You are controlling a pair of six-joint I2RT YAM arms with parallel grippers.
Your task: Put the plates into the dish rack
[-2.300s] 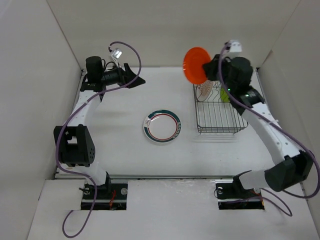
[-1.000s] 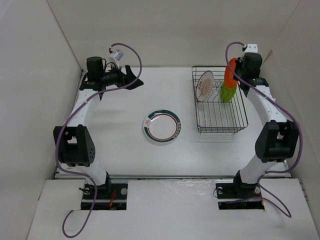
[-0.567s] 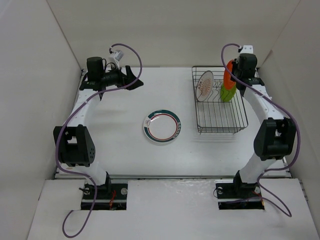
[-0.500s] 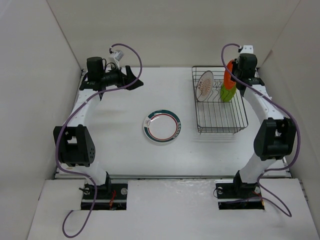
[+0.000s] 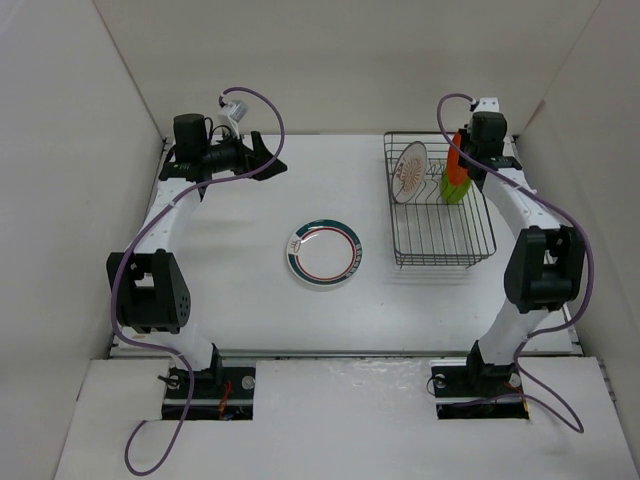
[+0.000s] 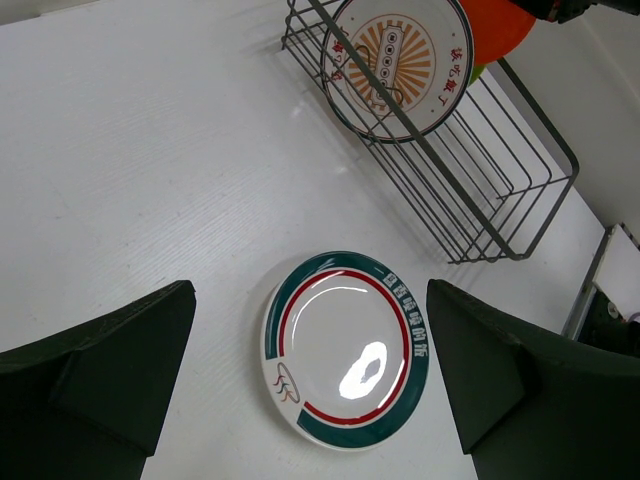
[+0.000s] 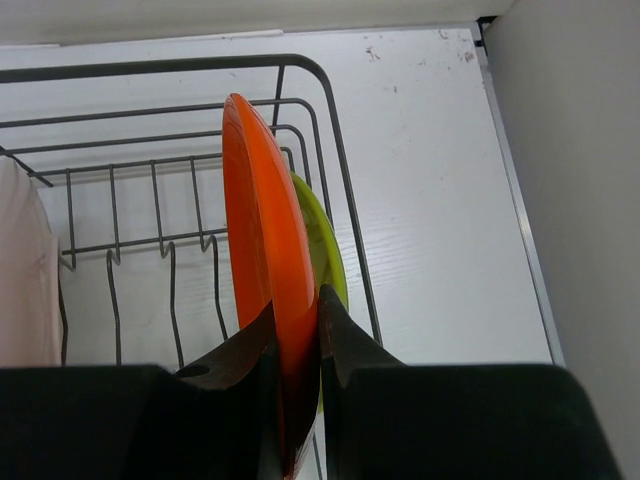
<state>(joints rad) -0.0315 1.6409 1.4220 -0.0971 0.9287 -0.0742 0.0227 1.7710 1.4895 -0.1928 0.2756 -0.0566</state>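
Standing in dish rack: sunburst plate, green plate.

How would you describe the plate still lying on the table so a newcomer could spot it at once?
On the white table, a wire rack at the far right holds the sunburst plate and green plate on edge, while my right gripper still holds the orange plate at the rack. Left of it, near the table's middle, one plate lies flat. It alone is white with a teal rim and red ring.
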